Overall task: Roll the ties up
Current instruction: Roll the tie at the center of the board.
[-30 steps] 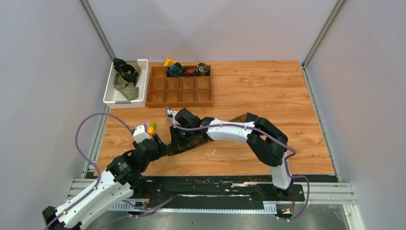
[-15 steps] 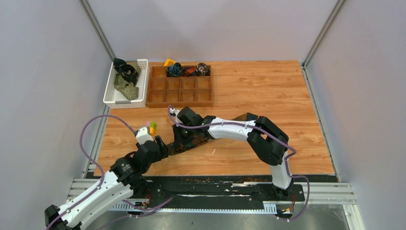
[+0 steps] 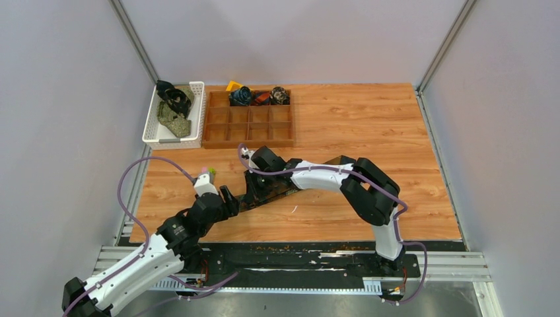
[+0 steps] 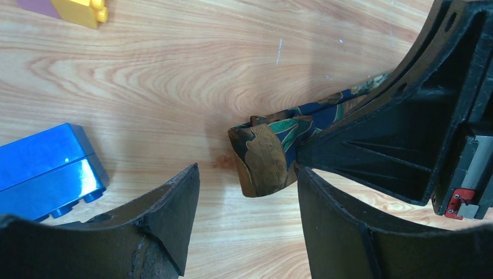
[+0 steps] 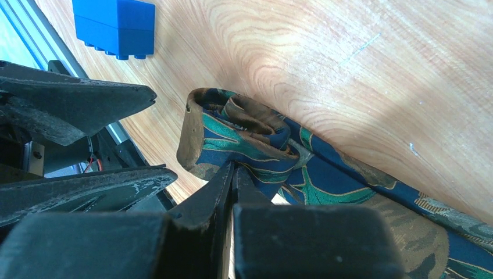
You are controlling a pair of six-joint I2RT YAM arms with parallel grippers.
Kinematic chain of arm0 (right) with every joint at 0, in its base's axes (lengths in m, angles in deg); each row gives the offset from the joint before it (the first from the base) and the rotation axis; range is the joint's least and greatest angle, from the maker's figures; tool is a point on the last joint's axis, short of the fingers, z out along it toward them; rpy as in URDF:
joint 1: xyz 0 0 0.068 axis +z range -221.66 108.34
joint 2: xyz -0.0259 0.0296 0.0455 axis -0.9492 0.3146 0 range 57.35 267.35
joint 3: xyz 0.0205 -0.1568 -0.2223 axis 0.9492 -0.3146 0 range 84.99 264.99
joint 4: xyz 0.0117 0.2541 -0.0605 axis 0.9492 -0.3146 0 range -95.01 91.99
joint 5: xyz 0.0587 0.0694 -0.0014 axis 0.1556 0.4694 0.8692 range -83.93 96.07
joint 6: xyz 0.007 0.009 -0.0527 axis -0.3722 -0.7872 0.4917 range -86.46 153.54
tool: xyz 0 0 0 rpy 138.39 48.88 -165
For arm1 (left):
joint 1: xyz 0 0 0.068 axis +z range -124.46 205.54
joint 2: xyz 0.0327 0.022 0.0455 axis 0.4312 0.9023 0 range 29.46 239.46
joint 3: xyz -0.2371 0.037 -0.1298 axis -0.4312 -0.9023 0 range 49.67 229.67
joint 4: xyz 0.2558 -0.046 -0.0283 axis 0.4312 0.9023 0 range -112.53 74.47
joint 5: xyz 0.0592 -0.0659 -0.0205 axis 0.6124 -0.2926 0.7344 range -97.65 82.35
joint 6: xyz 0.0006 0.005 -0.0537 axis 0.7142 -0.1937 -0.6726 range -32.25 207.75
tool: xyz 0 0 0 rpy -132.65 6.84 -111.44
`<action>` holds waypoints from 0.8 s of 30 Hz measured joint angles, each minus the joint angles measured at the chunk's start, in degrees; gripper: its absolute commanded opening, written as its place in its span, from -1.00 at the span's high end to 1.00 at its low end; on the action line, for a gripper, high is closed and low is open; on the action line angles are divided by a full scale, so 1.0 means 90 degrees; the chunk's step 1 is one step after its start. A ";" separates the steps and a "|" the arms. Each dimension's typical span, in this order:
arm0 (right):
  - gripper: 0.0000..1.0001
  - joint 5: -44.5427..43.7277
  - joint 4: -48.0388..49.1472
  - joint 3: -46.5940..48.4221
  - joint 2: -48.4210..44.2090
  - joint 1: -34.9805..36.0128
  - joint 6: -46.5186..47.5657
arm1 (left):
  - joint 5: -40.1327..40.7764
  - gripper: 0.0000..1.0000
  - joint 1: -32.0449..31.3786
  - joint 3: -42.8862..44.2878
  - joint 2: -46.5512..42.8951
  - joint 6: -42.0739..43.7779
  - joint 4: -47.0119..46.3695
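Tie in play is the navy, green and brown patterned one. It's lying on the table well clear of the wooden divider tray, on the arms' side of it. Its end is curled into a loose little loop, honestly more a fold than a roll.

Right gripper has its fingers pressed together on the fabric right behind that loop. Left gripper sits by the loop with fingers wide apart, not yet around it. The finger on the blue block's side stops short of the loop, and I can't tell if the other one touches it.

From overhead the arms cover most of the tie, so its other end is hard to make out. Three rolled ties sit in the tray's back row, and more loose ones are piled in the white basket just left of the tray. A blue block is cut off at the left wrist view's edge.
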 measured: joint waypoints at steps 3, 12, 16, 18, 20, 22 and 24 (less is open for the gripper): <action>0.98 0.0078 0.0092 -0.0080 0.0000 -0.0051 0.0000 | -0.0104 -0.39 0.0000 -0.0104 0.0092 0.0019 -0.0270; 1.00 0.0304 0.0435 -0.0311 -0.0002 -0.0143 -0.0007 | -0.0325 -0.32 0.0080 -0.0396 0.0556 -0.0017 -0.0952; 1.00 0.0398 0.0593 -0.0408 -0.0002 -0.0177 -0.0024 | -0.0391 -0.26 0.0163 -0.0522 0.0605 -0.0058 -0.1229; 1.00 0.0442 0.0644 -0.0440 -0.0002 -0.0197 -0.0027 | -0.0423 -0.24 0.0197 -0.0624 0.0605 -0.0070 -0.1392; 1.00 0.0461 0.0656 -0.0449 -0.0002 -0.0206 -0.0029 | -0.0454 -0.24 0.0226 -0.0741 0.0610 -0.0080 -0.1557; 1.00 0.0469 0.0661 -0.0461 -0.0002 -0.0214 -0.0029 | -0.0493 -0.24 0.0260 -0.0838 0.0624 -0.0087 -0.1724; 1.00 0.0478 0.0680 -0.0481 -0.0002 -0.0226 -0.0029 | -0.0534 -0.23 0.0282 -0.0894 0.0648 -0.0100 -0.1858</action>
